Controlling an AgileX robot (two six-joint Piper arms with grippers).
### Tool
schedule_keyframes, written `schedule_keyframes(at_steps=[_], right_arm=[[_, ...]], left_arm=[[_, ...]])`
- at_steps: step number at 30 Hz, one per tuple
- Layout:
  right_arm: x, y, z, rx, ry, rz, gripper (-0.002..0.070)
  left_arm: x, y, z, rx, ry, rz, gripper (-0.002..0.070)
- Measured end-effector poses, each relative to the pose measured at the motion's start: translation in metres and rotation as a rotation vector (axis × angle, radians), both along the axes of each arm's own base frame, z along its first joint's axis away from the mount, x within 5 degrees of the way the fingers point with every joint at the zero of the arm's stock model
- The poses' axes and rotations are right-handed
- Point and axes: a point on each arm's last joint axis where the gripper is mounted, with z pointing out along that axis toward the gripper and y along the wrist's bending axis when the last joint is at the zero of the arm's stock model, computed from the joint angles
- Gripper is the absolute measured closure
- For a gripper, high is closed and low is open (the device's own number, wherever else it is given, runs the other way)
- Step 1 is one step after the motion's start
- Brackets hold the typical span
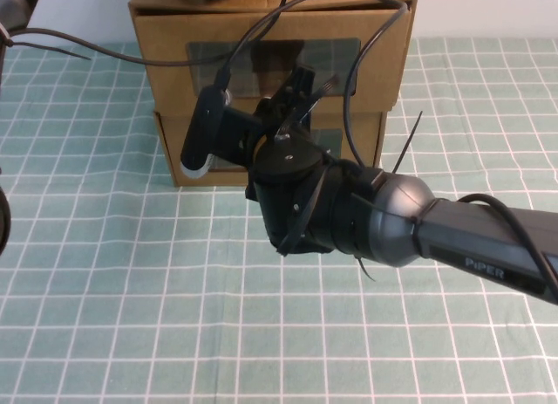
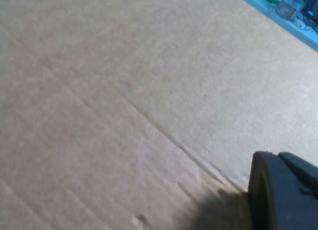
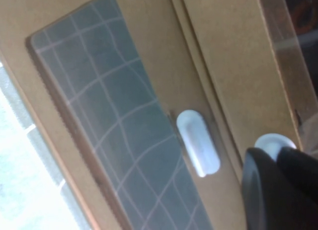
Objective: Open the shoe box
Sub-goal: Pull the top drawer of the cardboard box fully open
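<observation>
Two brown cardboard shoe boxes are stacked at the back of the table, the upper box [image 1: 375, 55] on the lower box [image 1: 174, 151]. Each has a dark window in its front. My right gripper [image 1: 305, 85] is shut and pressed up to the upper box's front. In the right wrist view its tips [image 3: 276, 153] sit right at a small white handle [image 3: 271, 140], with nothing visibly between them. A second white handle [image 3: 198, 143] lies beside the lower box's window [image 3: 109, 115]. My left gripper [image 2: 285, 192] hovers close over plain cardboard [image 2: 124, 91].
A green checked cloth [image 1: 105, 291] covers the table. The right arm's dark body [image 1: 392, 216] and its cables [image 1: 349, 37] cross in front of the boxes and hide much of the lower box's front. Part of the left arm shows at the top left corner [image 1: 13, 11].
</observation>
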Motion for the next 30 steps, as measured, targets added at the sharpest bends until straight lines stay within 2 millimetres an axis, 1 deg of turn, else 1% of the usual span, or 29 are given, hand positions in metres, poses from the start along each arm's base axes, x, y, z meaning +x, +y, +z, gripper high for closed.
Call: schedule_keyframes(at_steps=[4,7,10,12,14,16,18,21,25,28,30], right_arm=[[-0.004,0.002,0.000,0.002,0.006,-0.004,0.0664],[-0.005,0.000,-0.001,-0.006,0.008,-0.002,0.0664],[-0.015,-0.006,-0.005,-0.001,0.040,0.022,0.0672],[-0.027,-0.009,-0.025,0.003,0.106,0.038,0.0682],[-0.038,-0.015,-0.040,0.006,0.152,0.045,0.0685],[-0.050,-0.022,-0.046,0.006,0.171,0.053,0.0686],[-0.061,-0.028,-0.042,0.012,0.167,0.064,0.0687],[-0.072,-0.029,-0.034,0.014,0.145,0.084,0.0688],[-0.069,-0.031,-0.028,-0.009,0.056,0.061,0.0685],[-0.063,-0.031,-0.018,-0.019,-0.007,0.049,0.0637],[-0.057,-0.029,-0.010,-0.003,-0.035,0.048,0.0559]], left_arm=[[0.000,0.000,-0.001,0.005,0.002,0.001,0.0680],[0.000,0.000,-0.001,0.006,0.004,0.003,0.0680],[0.001,0.000,-0.001,0.005,0.003,0.004,0.0680],[0.001,0.000,-0.001,0.005,0.002,0.006,0.0680],[0.001,0.000,-0.001,0.001,0.003,0.005,0.0680],[0.000,0.000,0.000,-0.003,0.004,0.004,0.0680],[0.000,0.000,0.000,-0.003,0.004,0.004,0.0680],[0.000,0.000,0.000,-0.003,0.004,0.004,0.0680],[0.000,0.000,0.000,-0.007,0.005,0.003,0.0680],[0.000,0.000,0.000,-0.011,0.006,0.002,0.0680],[0.000,-0.001,0.000,-0.013,0.006,0.001,0.0680]])
